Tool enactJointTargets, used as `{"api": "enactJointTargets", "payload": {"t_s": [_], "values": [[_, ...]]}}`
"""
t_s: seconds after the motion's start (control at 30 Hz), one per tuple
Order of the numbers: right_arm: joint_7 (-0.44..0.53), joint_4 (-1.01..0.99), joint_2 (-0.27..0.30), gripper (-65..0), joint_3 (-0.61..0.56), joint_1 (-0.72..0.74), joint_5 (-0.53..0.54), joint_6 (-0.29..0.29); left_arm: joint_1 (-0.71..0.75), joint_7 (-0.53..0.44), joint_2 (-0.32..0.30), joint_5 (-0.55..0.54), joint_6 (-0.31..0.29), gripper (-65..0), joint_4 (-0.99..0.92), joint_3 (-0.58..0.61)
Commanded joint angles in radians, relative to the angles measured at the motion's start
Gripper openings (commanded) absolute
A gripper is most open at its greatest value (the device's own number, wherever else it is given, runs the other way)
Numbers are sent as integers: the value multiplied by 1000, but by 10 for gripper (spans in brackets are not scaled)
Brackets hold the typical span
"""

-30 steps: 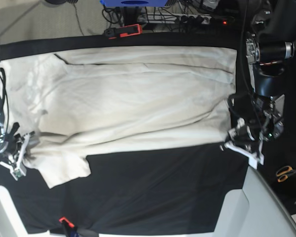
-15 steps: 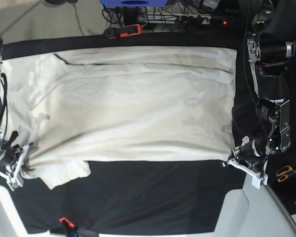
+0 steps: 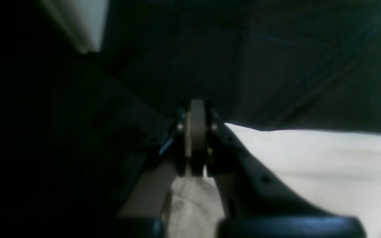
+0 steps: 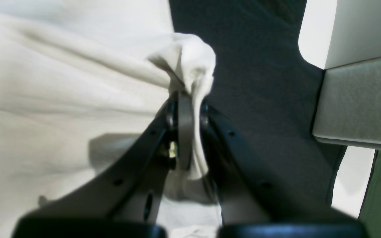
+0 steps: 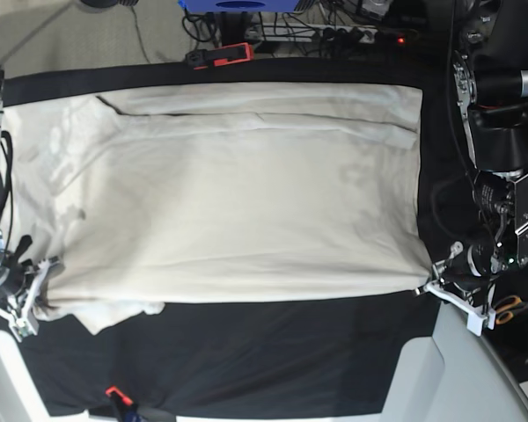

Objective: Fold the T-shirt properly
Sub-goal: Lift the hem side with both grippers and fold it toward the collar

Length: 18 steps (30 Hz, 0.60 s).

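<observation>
The cream T-shirt lies spread across the black table cloth, its near edge pulled straight from left to right. On the right of the base view my left gripper is shut on the shirt's near right corner. Its wrist view shows the shut fingertips with cream cloth beside and behind them. My right gripper on the left is shut on the near left corner by the sleeve. In its wrist view a bunch of the T-shirt sticks out past the pinching gripper.
A red-orange clamp holds the cloth's far edge and a small red clamp the near edge. Orange-handled scissors lie off the table at right. Pale grey panels sit at the near corners. Cables lie behind the table.
Both grippers have drawn the shirt's near edge toward the front of the table. The fold has opened wider and now covers more of the black cloth and most of the sleeve.
</observation>
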Motion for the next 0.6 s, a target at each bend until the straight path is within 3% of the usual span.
{"api": "enactJointTargets", "payload": {"t_s": [0.0, 0.13, 0.27, 0.43, 0.57], "values": [[21, 18, 22, -650, 10, 34, 5, -20, -25, -20, -20, -7, -4, -650, 19, -6], [21, 15, 22, -650, 10, 34, 5, -25, -25, -20, -20, -7, -4, -650, 19, -6], [21, 13, 22, -650, 10, 34, 5, -103, -25, -20, -22, -5, -4, -650, 19, -6], [26, 13, 22, -650, 11, 34, 5, -112, -25, -20, -22, -5, -4, -650, 21, -7], [115, 3, 17, -650, 34, 20, 8, -114, -7, -22, -22, -5, -4, -650, 25, -7]]}}
